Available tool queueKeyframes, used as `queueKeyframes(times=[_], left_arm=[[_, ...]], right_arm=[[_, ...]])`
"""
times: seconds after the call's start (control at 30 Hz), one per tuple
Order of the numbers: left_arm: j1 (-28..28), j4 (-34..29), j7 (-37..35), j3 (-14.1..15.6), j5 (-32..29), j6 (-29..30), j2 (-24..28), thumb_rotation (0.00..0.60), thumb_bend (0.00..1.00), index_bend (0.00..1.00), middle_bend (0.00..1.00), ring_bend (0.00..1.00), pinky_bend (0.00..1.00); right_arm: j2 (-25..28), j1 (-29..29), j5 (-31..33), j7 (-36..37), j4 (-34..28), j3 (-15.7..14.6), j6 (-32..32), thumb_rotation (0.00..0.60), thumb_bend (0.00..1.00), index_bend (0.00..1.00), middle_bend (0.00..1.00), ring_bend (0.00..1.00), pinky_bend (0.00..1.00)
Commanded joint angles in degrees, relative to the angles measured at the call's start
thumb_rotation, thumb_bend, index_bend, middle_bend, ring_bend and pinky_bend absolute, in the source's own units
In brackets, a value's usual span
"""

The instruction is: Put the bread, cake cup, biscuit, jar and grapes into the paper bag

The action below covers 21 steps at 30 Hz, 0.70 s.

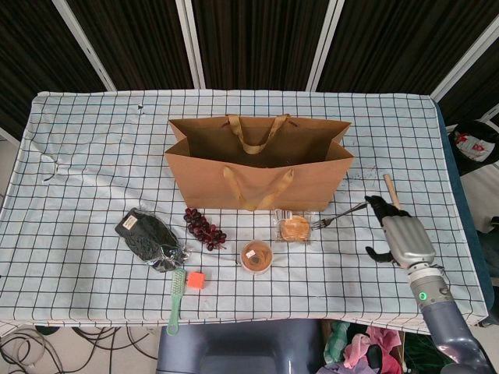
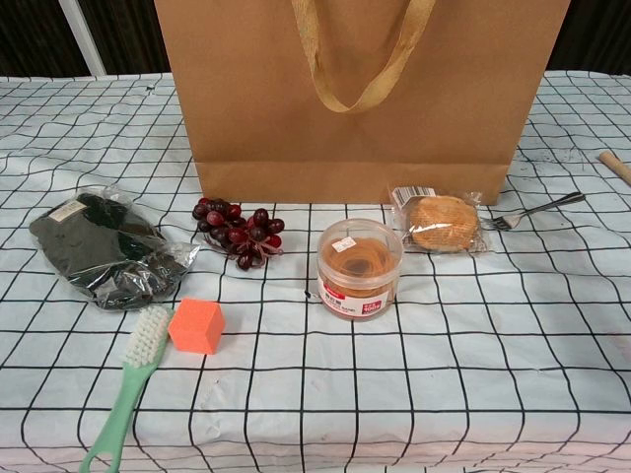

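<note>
Now right hand empty, fingers apart, nr table's right edge, off fork

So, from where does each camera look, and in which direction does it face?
Head view: high above the table's near edge, looking steeply down over the whole cloth; the right hand and forearm show at lower right.
Chest view: low, near table height, facing the paper bag front; no part of the robot shows.
Both share the bag, grapes, jar, wrapped bread, fork, brush and orange cube.
</note>
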Motion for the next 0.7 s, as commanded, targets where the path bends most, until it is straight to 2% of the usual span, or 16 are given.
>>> queueKeyframes(times=[0.03, 0.3, 0.47, 0.7], left_arm=[[-0.1, 0.1, 0.1, -0.1, -0.2, -0.1, 0.0, 0.6, 0.1, 0.01, 0.08, 0.0, 0.05], [-0.2, 0.3, -0.1, -0.2, -0.5, -0.5, 0.0, 0.6, 0.1, 0.01, 0.08, 0.0, 0.05], [-0.3, 0.3, 0.2, -0.3, -0.8, -0.6, 0.0, 0.6, 0.1, 0.01, 0.08, 0.0, 0.05], [-0.5, 0.2, 0.6, 0.0, -0.6, -0.9, -0.1, 0.6, 0.1, 0.01, 0.08, 0.0, 0.05]], right_arm=[[-7.3, 0.7, 0.2, -1.4, 2.4, -1.8, -0.8, 0.6, 0.23, 0.02, 0.06, 0.15, 0.21], [-18.2, 4.5, -1.0, -2.8, 9.5, -1.3, -3.0, 0.6, 0.23, 0.06, 0.06, 0.15, 0.21], [-24.5, 6.4, -1.3, -7.5, 15.1, -1.2, -0.6, 0.6, 0.23, 0.06, 0.06, 0.15, 0.21], [-28.9, 8.1, 0.3, -10.7, 19.0, -0.6, 0.1, 0.6, 0.23, 0.06, 0.06, 0.14, 0.21]])
